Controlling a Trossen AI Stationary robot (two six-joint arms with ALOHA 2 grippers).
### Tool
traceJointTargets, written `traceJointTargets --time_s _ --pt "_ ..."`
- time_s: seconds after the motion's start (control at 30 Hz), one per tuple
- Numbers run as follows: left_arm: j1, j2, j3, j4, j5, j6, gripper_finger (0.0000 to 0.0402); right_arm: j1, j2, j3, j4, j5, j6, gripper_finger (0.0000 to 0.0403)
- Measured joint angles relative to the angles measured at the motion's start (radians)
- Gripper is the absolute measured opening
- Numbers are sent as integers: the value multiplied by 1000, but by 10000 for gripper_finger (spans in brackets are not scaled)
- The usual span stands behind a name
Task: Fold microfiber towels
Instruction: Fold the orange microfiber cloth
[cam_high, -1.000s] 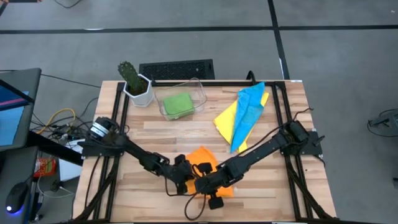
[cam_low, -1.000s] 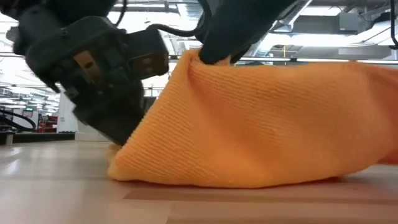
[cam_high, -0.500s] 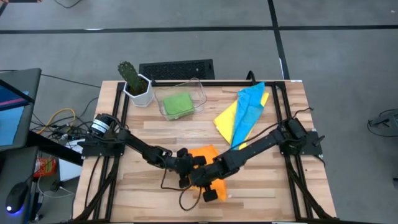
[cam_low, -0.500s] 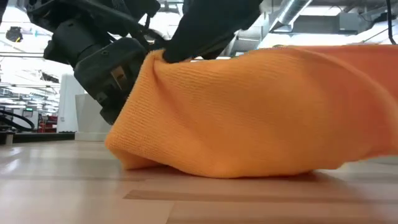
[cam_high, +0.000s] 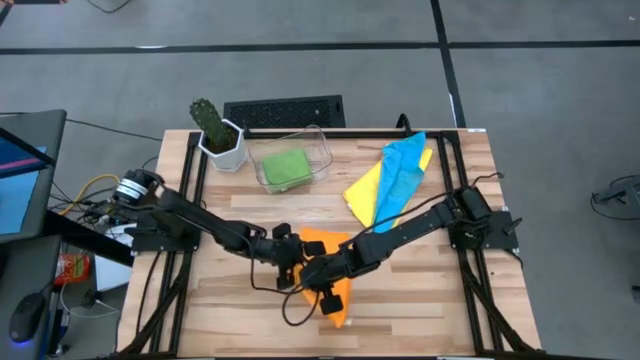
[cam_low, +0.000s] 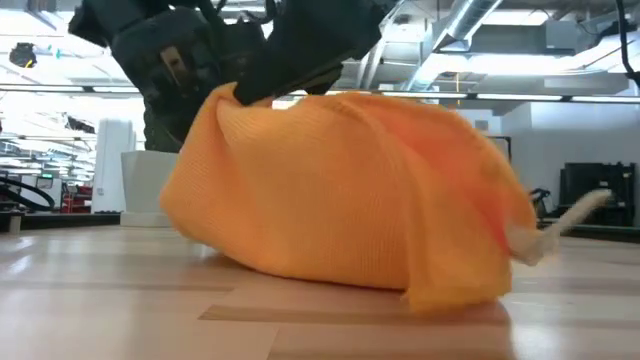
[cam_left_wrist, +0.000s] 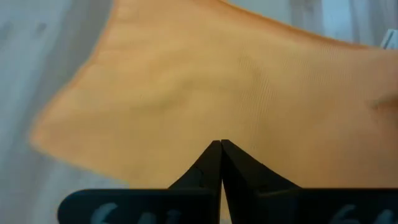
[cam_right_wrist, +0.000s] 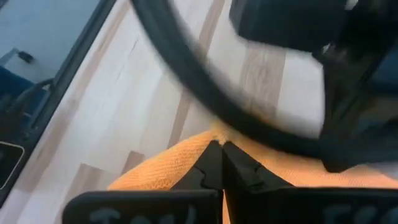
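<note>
Nearest the front edge of the pale wooden slatted table (cam_high: 420, 290), the soft orange microfiber towel (cam_high: 334, 280) is bunched into a loose mound, part of it lifted off the boards and part trailing toward the front edge (in the low view it fills most of the frame as a ribbed orange hump (cam_low: 340, 190) resting on the wood). Both arms meet over it. The left gripper (cam_high: 285, 262) reaches in from the left side, its fingers pressed together, empty, by the orange cloth, as the left wrist view shows with the two dark fingertips (cam_left_wrist: 219, 149) closed in front of the fabric. The right gripper (cam_high: 312, 275) comes in from the right side, just beside the left one, its fingers clamped together on the same towel's edge (cam_right_wrist: 211, 146). Farther back, toward the right, a light blue towel (cam_high: 398, 180) lies crumpled in a long strip on top of a yellow towel (cam_high: 362, 192), the two touching and well apart from the orange one. At the back, a clear plastic bin (cam_high: 292, 160) holds a folded green towel (cam_high: 284, 168), and beside it on the back left corner stands a small cactus in a white pot (cam_high: 218, 135).
</note>
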Motion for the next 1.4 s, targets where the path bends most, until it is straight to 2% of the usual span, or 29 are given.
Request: traceJointTargets --time_s 0.17,0.27,0.47,0.63,0.77,0.97,1.13,1.4 --pt "-17 -24 1 -64 -49 59 0 -4 0 0 12 1 -1 19" --pt "-21 2 -22 -23 -46 95 0 -11 0 0 11 0 -8 22" --pt "-34 17 -60 7 -36 64 0 -10 0 0 1 0 -12 21" --pt "-71 22 -60 34 19 98 0 -16 0 0 -6 -3 -18 21" --pt "-87 77 -61 32 18 122 0 -23 0 0 7 -3 -20 24" --pt "-74 143 -57 134 42 126 0 -47 9 1 32 -4 -64 18" --pt "-74 142 -58 129 41 127 0 -76 69 2 48 -79 -64 24" --pt "-85 102 -57 76 86 119 0 -102 99 1 58 -76 -84 18"
